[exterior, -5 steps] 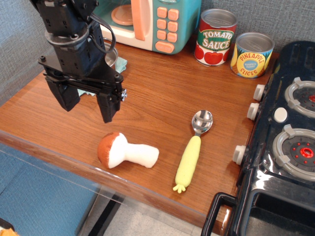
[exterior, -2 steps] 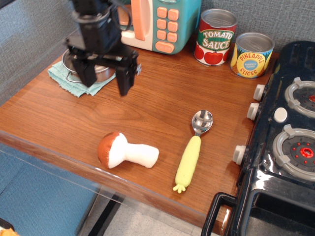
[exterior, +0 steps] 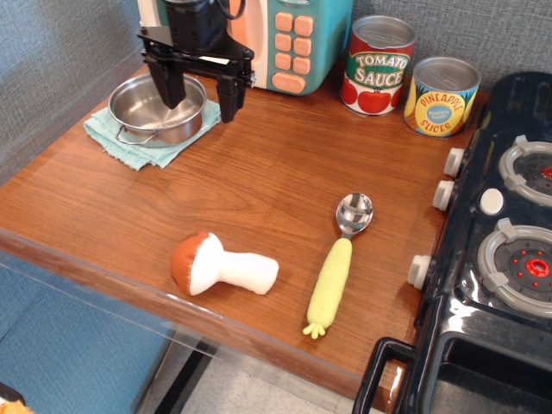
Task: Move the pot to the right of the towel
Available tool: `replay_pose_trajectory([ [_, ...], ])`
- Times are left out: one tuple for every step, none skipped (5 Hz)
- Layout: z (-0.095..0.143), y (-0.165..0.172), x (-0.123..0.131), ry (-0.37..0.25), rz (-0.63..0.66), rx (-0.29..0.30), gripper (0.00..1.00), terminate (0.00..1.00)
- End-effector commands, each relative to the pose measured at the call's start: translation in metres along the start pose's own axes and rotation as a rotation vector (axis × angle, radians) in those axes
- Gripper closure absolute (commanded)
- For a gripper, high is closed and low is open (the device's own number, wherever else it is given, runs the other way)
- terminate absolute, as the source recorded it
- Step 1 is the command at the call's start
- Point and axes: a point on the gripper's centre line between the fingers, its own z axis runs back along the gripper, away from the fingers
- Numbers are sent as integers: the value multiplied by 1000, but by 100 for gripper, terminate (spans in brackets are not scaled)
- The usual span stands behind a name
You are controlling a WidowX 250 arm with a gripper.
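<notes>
The shiny steel pot (exterior: pixel 158 107) with wire loop handles sits on the light teal towel (exterior: pixel 131 146) at the back left of the wooden table. My black gripper (exterior: pixel 201 97) hangs open at the pot's right rim, its left finger over the pot's inside and its right finger over the towel's right edge. It holds nothing.
A teal toy microwave (exterior: pixel 276 39) stands right behind the gripper. A tomato sauce can (exterior: pixel 377 65) and a pineapple can (exterior: pixel 441 96) stand at the back right. A toy mushroom (exterior: pixel 220 266) and a yellow-handled spoon (exterior: pixel 338 263) lie near the front. A black toy stove (exterior: pixel 500 250) fills the right side.
My gripper has moved from the front left, away from me toward the back, and now stands at the pot's right rim. The pot and towel, partly hidden before, are in plain view.
</notes>
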Motion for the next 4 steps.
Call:
replay_pose_trajectory([
  [-27, 28, 26, 29, 34, 35, 0, 0],
  [-45, 42, 23, 74, 59, 30, 0, 0],
  [-47, 47, 23, 72, 70, 29, 100, 0],
  [-37, 52, 22, 48, 86, 42, 100, 0],
])
